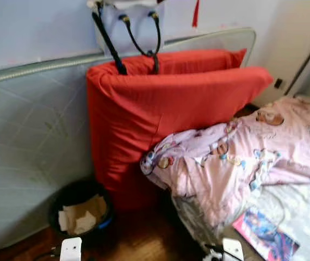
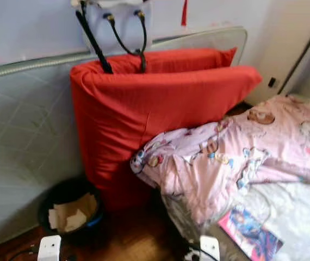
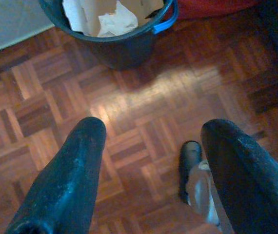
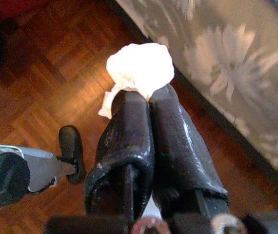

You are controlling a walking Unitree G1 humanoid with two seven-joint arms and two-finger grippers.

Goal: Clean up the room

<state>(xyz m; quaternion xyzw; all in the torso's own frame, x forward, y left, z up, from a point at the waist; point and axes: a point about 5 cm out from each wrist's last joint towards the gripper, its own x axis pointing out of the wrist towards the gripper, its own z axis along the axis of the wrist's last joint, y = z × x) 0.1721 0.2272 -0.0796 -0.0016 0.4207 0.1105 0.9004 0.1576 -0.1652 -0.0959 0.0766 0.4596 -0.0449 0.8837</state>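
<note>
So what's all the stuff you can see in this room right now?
Mattress: one, pale grey-green, standing on its edge against the wall.
Cushion: one big folded one, red, leaning on the mattress.
Bag: one, white with black handles, hanging above the cushion.
Blanket: one, pink with cartoon pictures, bunched on the bed.
Magazine: one, colourful, on the bed's near corner.
Bin: one, black with a blue handle, paper scraps inside, on the floor by the cushion.
Floor: brown wood parquet.
Crumpled tissue: one, white, pinched in the right gripper.
Left gripper: black fingers apart, above the floor near the bin.
Right gripper: black fingers closed, beside the bed.
</note>
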